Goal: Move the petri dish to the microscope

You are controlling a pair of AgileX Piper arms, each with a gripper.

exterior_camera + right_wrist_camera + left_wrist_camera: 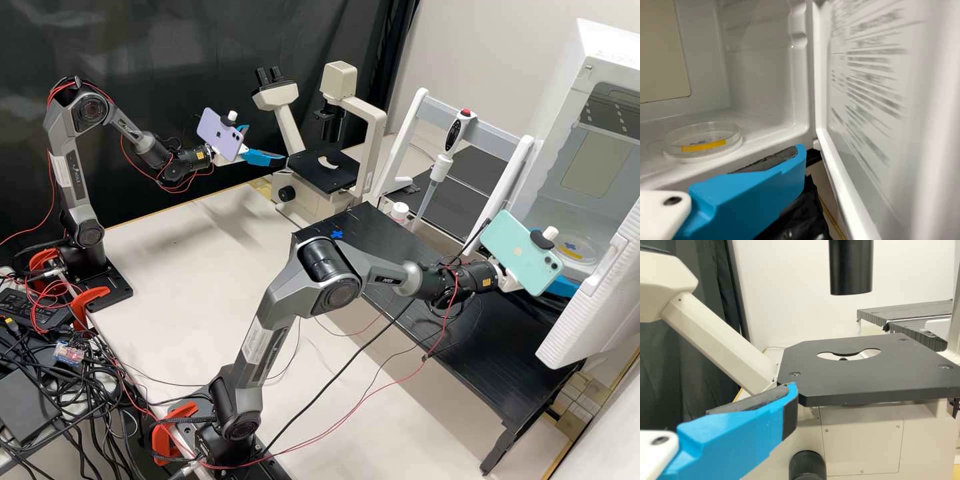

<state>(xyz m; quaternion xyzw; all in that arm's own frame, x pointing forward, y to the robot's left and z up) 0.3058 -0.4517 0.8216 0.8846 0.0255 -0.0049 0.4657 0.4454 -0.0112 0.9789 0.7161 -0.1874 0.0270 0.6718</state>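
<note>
Inside the white cabinet [617, 40]: petri dish [704, 139], yellow strip on its side, sitting on the floor. Cabinet door [585, 313] open. At the cabinet's mouth: right gripper [565, 287], fully open, no grip on the dish. Well apart from the cabinet: microscope [377, 137], with left gripper [267, 143] near its stage [865, 380], fingers spread, holding nothing.
</note>
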